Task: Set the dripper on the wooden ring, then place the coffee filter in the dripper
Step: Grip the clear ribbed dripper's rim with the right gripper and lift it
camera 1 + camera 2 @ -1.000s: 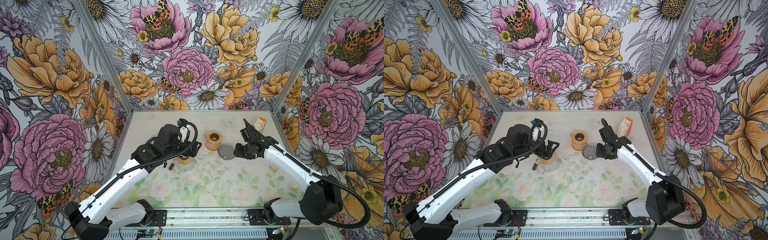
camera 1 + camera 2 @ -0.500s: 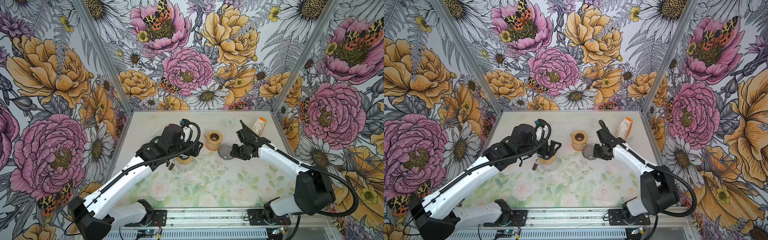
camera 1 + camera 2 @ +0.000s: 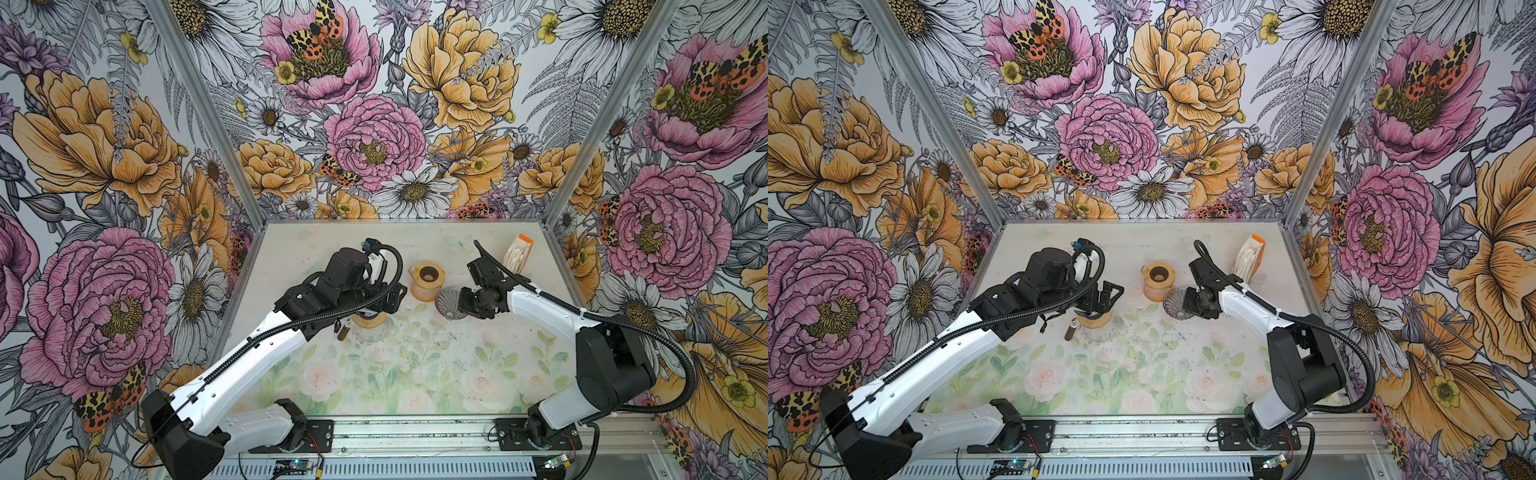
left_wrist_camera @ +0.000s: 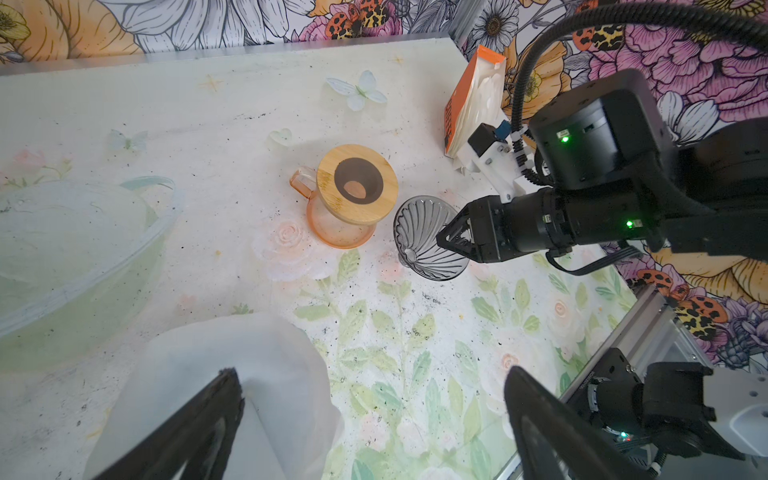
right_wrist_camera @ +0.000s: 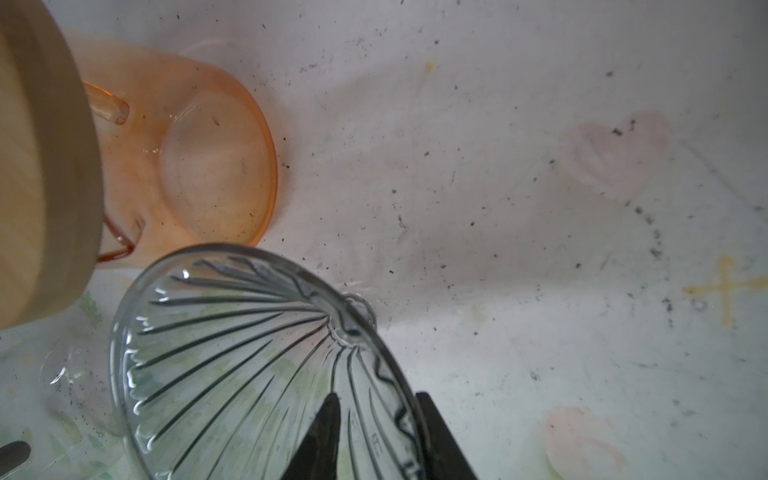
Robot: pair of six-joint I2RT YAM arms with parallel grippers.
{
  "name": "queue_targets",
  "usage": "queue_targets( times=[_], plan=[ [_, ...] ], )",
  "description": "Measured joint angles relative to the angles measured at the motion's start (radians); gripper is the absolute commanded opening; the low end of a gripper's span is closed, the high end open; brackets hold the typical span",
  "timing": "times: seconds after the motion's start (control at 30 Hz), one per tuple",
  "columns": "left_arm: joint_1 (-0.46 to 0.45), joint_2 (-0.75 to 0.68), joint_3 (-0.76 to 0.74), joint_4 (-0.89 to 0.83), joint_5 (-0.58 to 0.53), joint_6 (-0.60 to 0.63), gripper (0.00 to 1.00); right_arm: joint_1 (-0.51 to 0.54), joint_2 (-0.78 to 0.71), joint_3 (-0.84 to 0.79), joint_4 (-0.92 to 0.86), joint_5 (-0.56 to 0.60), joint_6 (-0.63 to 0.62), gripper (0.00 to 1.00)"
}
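**Both top views.** The right gripper (image 3: 463, 302) sits at the rim of the dripper (image 3: 448, 300), a ribbed smoky glass cone tipped on its side just beside the orange mug (image 3: 427, 283). Since a second ago the right arm's elbow has swung in and up, and its jaws have drawn closer together. The dripper itself has hardly shifted. The left gripper (image 3: 388, 296) hangs spread wide over the wood-collared carafe (image 3: 368, 325), much where it was. No filter shows from up here.

**Left wrist view.** The coffee filter (image 4: 266, 365), white and loosely open, lies against one left finger (image 4: 208, 415). The other finger stands well apart, so nothing pinches it. The filter is well apart from the dripper, not in it.

**Right wrist view.** One finger (image 5: 326, 419) shows through the glass inside the cone, with its mate outside. The jaws are narrow and straddle the wall. Whether they actually bite, I cannot tell.

**My reading.** The right arm looks to be securing the dripper so it can be stood up or steadied. Placing the filter has not begun.

**Count.**
- two arms
- one dripper
- one loose filter
- one mug with a holed wooden lid
- one carafe
- one orange filter box (image 3: 519, 255)
- one short brown stub (image 3: 342, 332) by the carafe (handle or loose piece, unclear)
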Motion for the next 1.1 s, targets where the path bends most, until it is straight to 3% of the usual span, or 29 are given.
queue_targets(
  times=[1.1],
  plan=[
    [0.0, 0.015, 0.0, 0.0, 0.0, 0.0, 0.99, -0.018, -0.055, -0.034, 0.046, 0.022, 0.019, 0.03]
  ],
)
